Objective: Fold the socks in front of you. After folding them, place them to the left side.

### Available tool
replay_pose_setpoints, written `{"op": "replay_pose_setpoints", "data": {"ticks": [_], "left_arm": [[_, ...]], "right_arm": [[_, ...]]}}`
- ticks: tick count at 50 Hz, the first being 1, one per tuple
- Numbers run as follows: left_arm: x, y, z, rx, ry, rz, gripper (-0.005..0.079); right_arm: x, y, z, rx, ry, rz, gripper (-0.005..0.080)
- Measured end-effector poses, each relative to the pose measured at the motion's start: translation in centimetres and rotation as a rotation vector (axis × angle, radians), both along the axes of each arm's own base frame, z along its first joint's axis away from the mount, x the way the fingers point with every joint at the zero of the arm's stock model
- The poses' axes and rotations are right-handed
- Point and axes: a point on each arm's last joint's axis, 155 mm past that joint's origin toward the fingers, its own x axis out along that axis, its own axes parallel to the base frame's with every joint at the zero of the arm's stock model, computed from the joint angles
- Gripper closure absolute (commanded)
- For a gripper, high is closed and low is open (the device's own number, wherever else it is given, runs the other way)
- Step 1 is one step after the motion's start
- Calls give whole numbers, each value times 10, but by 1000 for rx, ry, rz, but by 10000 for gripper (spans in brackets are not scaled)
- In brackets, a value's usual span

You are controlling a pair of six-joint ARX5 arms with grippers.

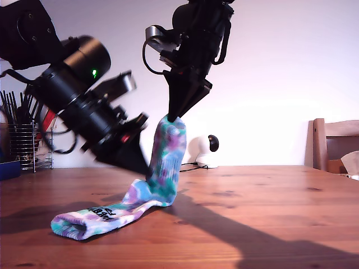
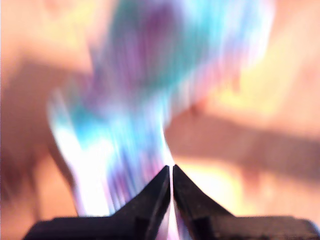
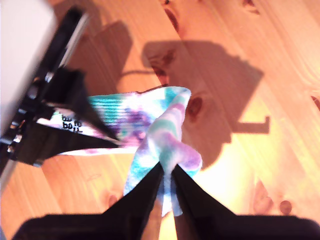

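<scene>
At the far left of the exterior view, a wire rack (image 1: 22, 143) of dark utensils stands at the back of a brown knotty wooden table (image 1: 269, 213).

Next to it, a black arm slants down from the upper left, blurred by motion. It ends in my first gripper (image 1: 139, 163), low over the table beside the bend of the sock. In the first wrist view its claw tips are close together, though the blur leaves it uncertain whether there is a thin fold of the fabric between them.

A single tie-dye sock (image 1: 162, 168), in turquoise, purple and white, is at lower centre-left. One end lies flat on the wood towards the lower left. The long axis runs from there to the frame's centre, then bends and rises almost upright.

Above it, my second gripper (image 1: 175, 116) points straight down from top centre, its claw clamped on the raised end.

A wooden chair (image 1: 335, 145) stands at the right edge.

This looks like the folding step, with one half lifted ready to go over the other. The next move probably calls for carrying the raised end towards the lower left and laying it on the flat end, with the bend pinned. Placing the sock aside is not yet done.
</scene>
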Motion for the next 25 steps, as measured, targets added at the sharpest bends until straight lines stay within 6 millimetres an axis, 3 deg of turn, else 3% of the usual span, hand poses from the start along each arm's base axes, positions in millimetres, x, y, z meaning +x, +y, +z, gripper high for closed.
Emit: {"op": "replay_pose_setpoints", "data": {"ticks": [6,25], "left_arm": [[-9,5,-7,28,45,2,762],[-3,21,-16,111,31,51,762]], "right_arm": [[0,0,0,0,0,1,765],[0,0,0,0,0,1,765]]}}
